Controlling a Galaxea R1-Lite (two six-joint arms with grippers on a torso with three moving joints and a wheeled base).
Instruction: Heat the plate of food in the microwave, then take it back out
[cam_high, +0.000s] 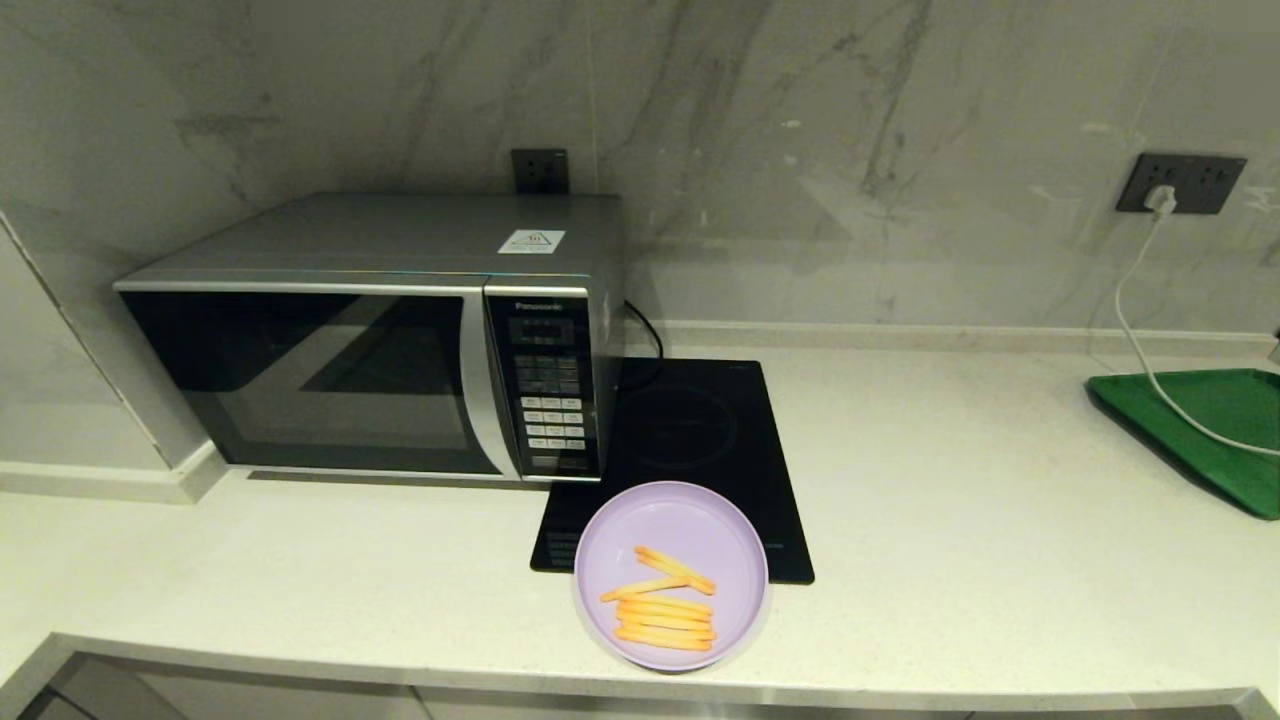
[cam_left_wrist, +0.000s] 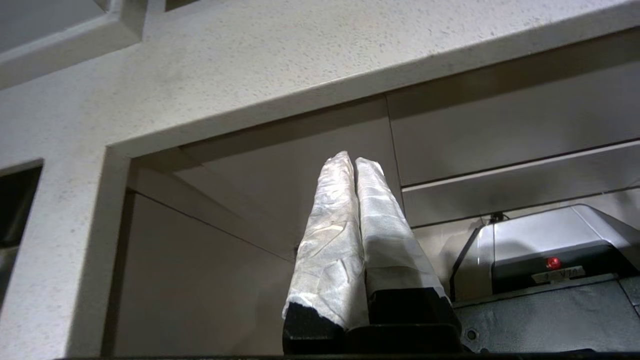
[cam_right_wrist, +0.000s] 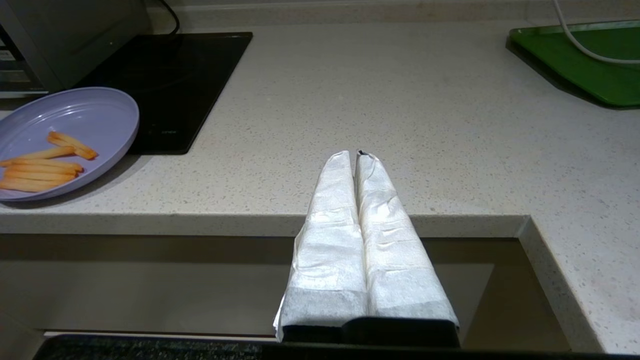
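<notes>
Plate of food (cam_high: 671, 575), a pale lilac round dish with orange-yellow fry sticks (cam_high: 662, 605), sits in the head view at the front edge of the worktop (cam_high: 950, 520), partly over the near corner of the black induction hob (cam_high: 690, 440). Just behind it and to the left stands the silver Panasonic microwave (cam_high: 370, 335), its dark glass door shut and its keypad panel (cam_high: 547, 395) facing the plate. Far from the microwave, at the right end of the worktop, lies a green tray (cam_high: 1215, 425) with a white cable (cam_high: 1140, 300) trailing across it from a wall socket (cam_high: 1180, 182). Neither arm shows in this view.

From the left wrist, the left tool (cam_left_wrist: 355, 162) has its two white-wrapped fingers (cam_left_wrist: 330, 235) pressed together with nothing between them; it sits in front of the worktop's edge, pointing forward and down, with the worktop's top and the cabinet fronts in view.

From the right wrist, the right tool (cam_right_wrist: 357, 156) is likewise closed and empty, parked at the worktop's front edge, well apart from the plate, which lies near the hob corner, with the green tray on the other side.
</notes>
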